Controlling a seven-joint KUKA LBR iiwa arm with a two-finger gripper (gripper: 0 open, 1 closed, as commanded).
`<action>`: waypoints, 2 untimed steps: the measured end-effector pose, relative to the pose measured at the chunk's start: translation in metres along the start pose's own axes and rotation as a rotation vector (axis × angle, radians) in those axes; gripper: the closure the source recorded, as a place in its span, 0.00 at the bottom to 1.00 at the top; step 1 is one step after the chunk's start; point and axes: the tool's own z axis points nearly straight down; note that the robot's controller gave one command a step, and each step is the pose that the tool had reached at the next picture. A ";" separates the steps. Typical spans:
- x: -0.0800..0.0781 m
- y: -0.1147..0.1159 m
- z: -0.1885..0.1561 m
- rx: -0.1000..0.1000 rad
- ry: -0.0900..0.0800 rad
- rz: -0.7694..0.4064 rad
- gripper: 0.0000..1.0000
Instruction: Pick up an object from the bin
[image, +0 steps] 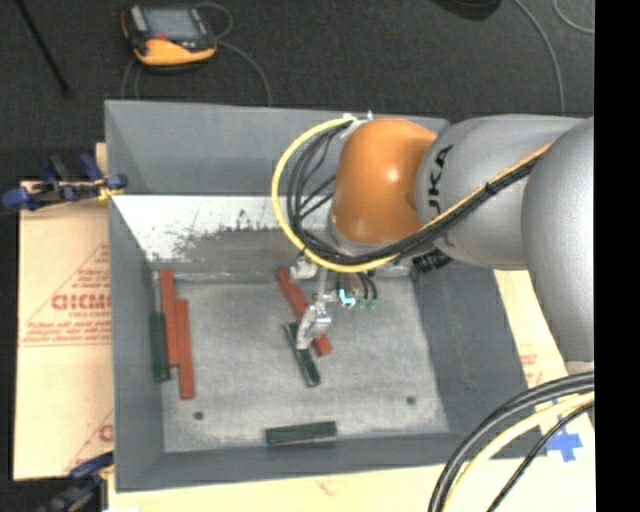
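Observation:
My gripper (317, 322) hangs low over the middle of the bin, under the arm's orange cover. Beneath it a red bar (292, 292) runs diagonally from upper left to lower right, and its lower end shows just past the gripper. A dark green bar (308, 364) lies crossed against that lower end and points toward the front of the bin. The gripper's tip sits right where the two bars meet. Whether it touches either bar I cannot tell.
Along the left wall lie two red bars and a dark green bar (158, 346), side by side. Another dark green bar (301, 433) lies flat by the front wall. The arm covers the bin's upper right.

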 end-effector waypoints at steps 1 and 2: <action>-0.002 0.000 -0.005 -0.001 -0.007 0.001 0.00; 0.014 -0.048 0.057 0.000 -0.040 -0.128 1.00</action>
